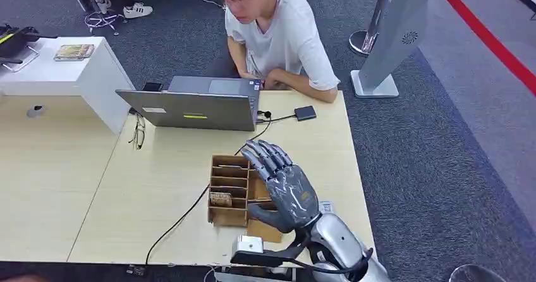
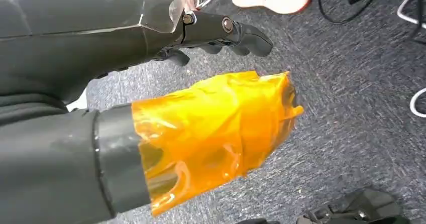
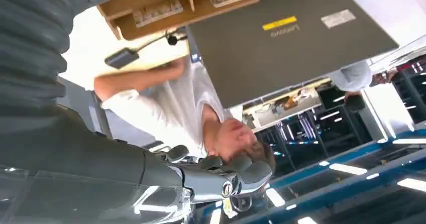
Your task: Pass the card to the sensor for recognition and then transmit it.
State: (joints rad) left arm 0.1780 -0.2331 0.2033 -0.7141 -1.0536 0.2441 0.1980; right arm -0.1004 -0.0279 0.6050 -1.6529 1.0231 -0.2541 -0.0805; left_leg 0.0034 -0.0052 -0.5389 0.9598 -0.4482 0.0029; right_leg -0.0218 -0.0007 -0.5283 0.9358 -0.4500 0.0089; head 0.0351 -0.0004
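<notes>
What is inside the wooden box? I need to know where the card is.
The wooden box has slots; one holds a patterned card-like piece. The right hand hovers open above, covering the box's right side.

Bright, even indoor light; ceiling lamps glare in the blurred right wrist view.

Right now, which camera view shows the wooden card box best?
The head view: the whole wooden card box sits on the table, its compartments visible beside the right hand. The right wrist view catches just part of it. The left wrist view looks at carpet.
</notes>
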